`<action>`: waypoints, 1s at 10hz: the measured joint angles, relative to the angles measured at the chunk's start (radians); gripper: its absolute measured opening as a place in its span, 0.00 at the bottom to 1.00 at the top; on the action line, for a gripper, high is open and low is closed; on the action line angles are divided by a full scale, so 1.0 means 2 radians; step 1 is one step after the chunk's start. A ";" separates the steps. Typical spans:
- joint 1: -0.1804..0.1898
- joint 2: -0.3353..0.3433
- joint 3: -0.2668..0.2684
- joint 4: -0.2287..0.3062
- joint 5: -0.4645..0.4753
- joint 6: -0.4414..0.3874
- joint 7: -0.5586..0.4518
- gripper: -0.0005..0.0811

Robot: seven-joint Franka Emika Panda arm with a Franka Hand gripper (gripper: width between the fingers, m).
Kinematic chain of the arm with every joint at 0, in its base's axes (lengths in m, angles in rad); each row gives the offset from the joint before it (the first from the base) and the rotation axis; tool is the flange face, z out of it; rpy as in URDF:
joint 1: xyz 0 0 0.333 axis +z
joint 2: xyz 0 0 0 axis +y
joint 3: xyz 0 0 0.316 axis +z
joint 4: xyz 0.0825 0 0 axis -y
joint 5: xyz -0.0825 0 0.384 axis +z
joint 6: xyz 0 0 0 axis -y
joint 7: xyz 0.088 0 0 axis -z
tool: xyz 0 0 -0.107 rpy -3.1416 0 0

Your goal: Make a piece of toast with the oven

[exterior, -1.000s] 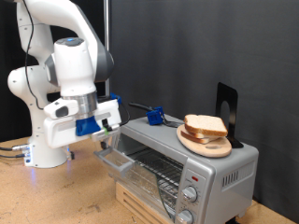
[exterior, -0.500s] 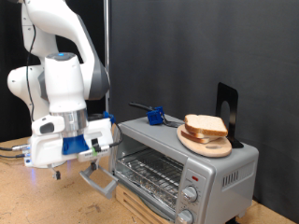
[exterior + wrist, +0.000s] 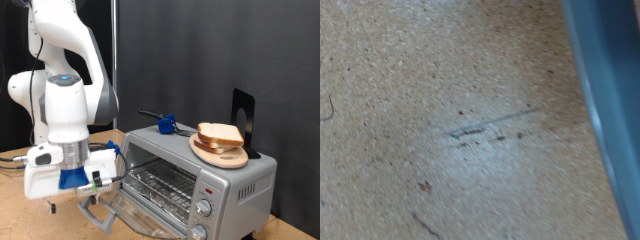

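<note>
The silver oven (image 3: 205, 172) stands at the exterior view's right with its glass door (image 3: 135, 208) swung down and open, so the wire rack (image 3: 160, 183) shows inside. Slices of toast (image 3: 220, 134) lie stacked on a round wooden plate (image 3: 222, 155) on top of the oven. My gripper (image 3: 88, 193) hangs at the door's outer edge, by its handle (image 3: 97, 212), well above the table. The wrist view shows only bare tabletop (image 3: 450, 130) and the oven door's handle (image 3: 612, 90) at the frame's edge. No toast is between the fingers.
A small blue object (image 3: 166, 125) and a black stand (image 3: 243, 122) sit on the oven's top. The oven's knobs (image 3: 204, 208) face the camera. The robot's white base (image 3: 40, 120) stands at the exterior view's left on the wooden table (image 3: 30, 215).
My gripper has moved down and toward the exterior view's left, and the oven door has swung from partly open to fully open.
</note>
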 joint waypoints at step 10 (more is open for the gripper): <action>-0.019 0.101 0.050 0.013 0.067 0.068 -0.047 1.00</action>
